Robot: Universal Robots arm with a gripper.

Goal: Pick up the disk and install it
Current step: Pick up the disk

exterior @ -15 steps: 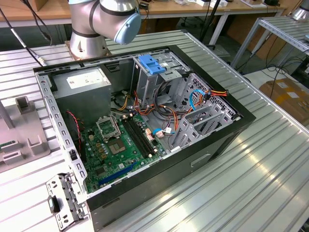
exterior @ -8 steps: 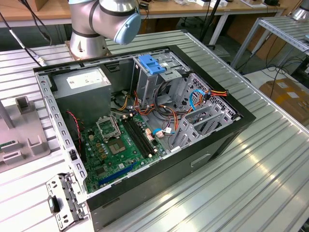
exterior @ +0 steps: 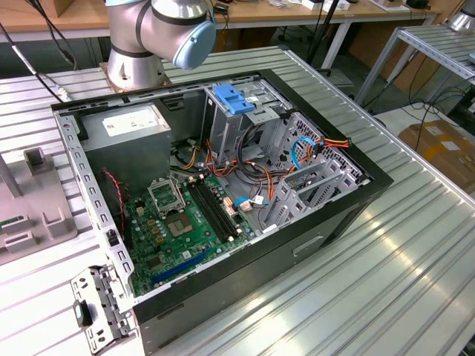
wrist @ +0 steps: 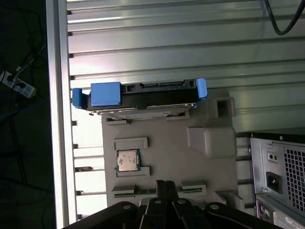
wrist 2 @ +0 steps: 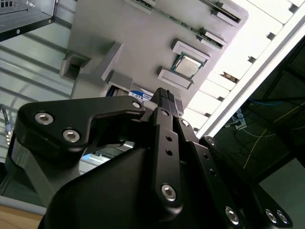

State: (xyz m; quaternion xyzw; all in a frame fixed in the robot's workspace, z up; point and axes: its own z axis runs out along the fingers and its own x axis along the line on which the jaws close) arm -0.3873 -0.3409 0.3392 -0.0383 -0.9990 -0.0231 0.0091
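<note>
The disk (wrist: 143, 98) stands on its long edge in a slot of a grey fixture plate (wrist: 209, 167), silver with blue plastic rails at both ends. In the second wrist view a strip of the disk's white and blue label (wrist 2: 139, 94) peeks out just past the fingers. My gripper (wrist: 166, 184) hovers over the plate's middle, apart from the disk, with a processor chip (wrist: 127, 161) lying nearby. The gripper (wrist 2: 167, 99) has its black fingers closed together with nothing between them.
The open computer case (exterior: 223, 185) lies on the ribbed metal table, with a light-blue latch (exterior: 234, 98) on its drive cage and a grey power supply (exterior: 126, 133). The fixture plate (exterior: 37, 215) sits at the exterior view's left. The case's rear panel (wrist: 281, 181) borders the plate.
</note>
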